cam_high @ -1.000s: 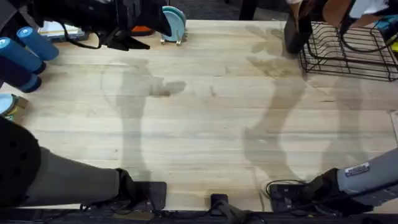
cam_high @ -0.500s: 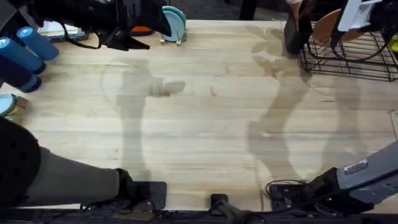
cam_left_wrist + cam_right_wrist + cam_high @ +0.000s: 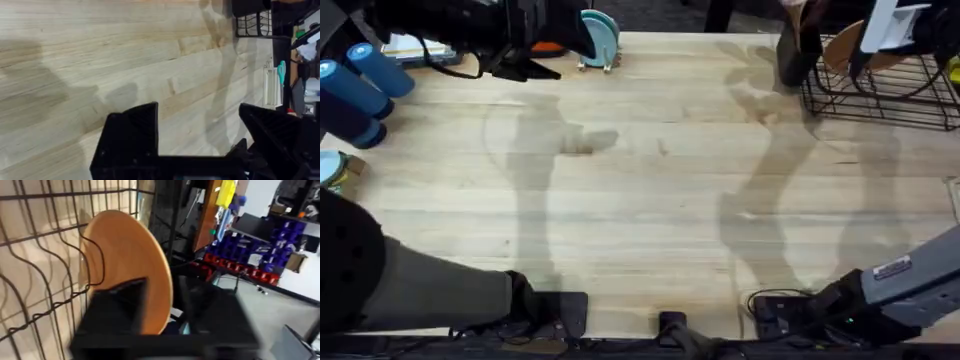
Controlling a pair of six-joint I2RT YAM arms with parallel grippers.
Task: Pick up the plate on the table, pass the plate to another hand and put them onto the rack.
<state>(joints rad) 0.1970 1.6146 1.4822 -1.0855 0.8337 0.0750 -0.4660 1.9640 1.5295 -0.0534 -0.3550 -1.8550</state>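
The orange-tan plate (image 3: 844, 48) stands on edge over the black wire rack (image 3: 880, 95) at the table's far right corner. My right gripper (image 3: 868, 45) is opening at its rim. In the right wrist view the plate (image 3: 125, 265) sits between my two black fingers, with the rack wires (image 3: 45, 260) right beside and around it. My left gripper (image 3: 532, 68) hovers at the far left of the table (image 3: 650, 200). In the left wrist view the left gripper (image 3: 200, 135) stands open with nothing between its fingers, over bare wood.
Light blue plates in a small stand (image 3: 600, 40) sit at the back, near the left gripper. Blue cylinders (image 3: 355, 85) and a small tin (image 3: 330, 170) lie at the left edge. A dark upright object (image 3: 795, 45) stands just left of the rack.
The right gripper has brought the plate down from the view's top edge towards the rack's wires. The left arm has not moved.
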